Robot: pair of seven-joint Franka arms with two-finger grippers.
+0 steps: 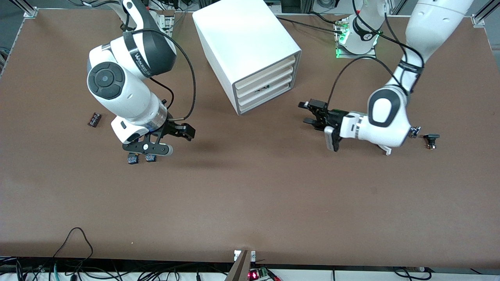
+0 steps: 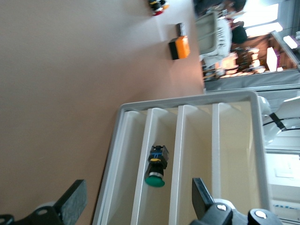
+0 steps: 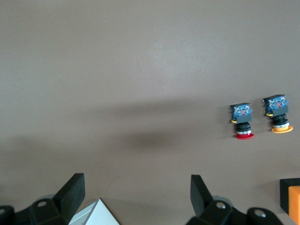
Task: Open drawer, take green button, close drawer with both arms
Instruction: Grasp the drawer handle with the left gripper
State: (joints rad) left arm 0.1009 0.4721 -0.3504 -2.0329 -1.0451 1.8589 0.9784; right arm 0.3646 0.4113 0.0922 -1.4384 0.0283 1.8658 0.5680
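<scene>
- The button [image 2: 155,168] lies on its side in one drawer [image 2: 154,154] of the white cabinet [image 1: 246,47], its round green cap on a black-and-blue blocky body; in the left wrist view it sits between the two spread fingers of the left gripper [image 1: 312,113], which faces the cabinet's front and touches nothing.
- The left gripper's jaws stand wide and empty, over bare table just beside the cabinet, toward the left arm's end.
- The right gripper [image 1: 177,130] hangs over the table toward the right arm's end, its jaws wide too, holding nothing – a red-capped button [image 3: 243,121] and a yellow-capped button [image 3: 279,115] lie side by side on the table near it.
- The cabinet is a smooth, matte box with sharp corners; its stacked drawers are open at the front.
- The table [image 1: 250,203] is matte brown, with broad open room between the cabinet and the edge nearest the front camera.
</scene>
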